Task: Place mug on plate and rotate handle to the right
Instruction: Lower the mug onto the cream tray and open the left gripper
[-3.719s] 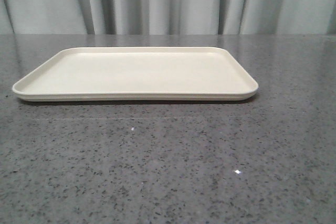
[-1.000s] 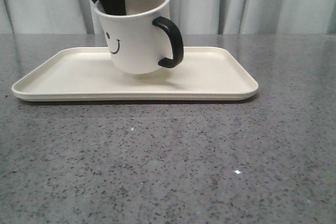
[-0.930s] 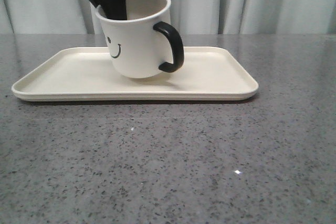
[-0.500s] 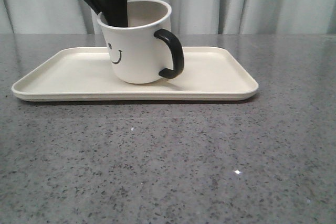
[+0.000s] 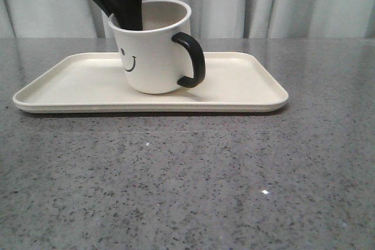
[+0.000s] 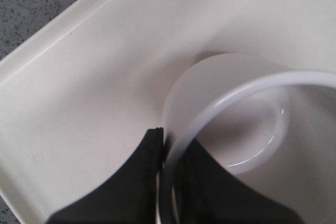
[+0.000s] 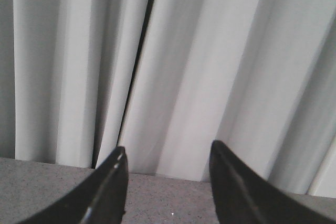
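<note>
The white mug [image 5: 153, 51] with a black smiley face stands tilted on the cream plate [image 5: 246, 89], left of its middle. Its black handle [image 5: 192, 60] points to the right in the front view. My left gripper [image 5: 125, 13] comes down from above and is shut on the mug's left rim, one finger inside and one outside. In the left wrist view the mug's rim [image 6: 210, 109] runs between the two black fingers [image 6: 137, 177], with the plate's floor [image 6: 105, 77] beneath. My right gripper [image 7: 168, 156] is open, faces the curtain and holds nothing.
The plate lies on a grey speckled table [image 5: 187, 180]. A pale pleated curtain [image 5: 281, 1] hangs behind the table's far edge. The plate's right half [image 5: 240, 77] is bare.
The plate was bare at first. The left gripper then brought the mug down tilted above the plate and set it still tilted on the plate's floor. Over the last half second nothing moved.
</note>
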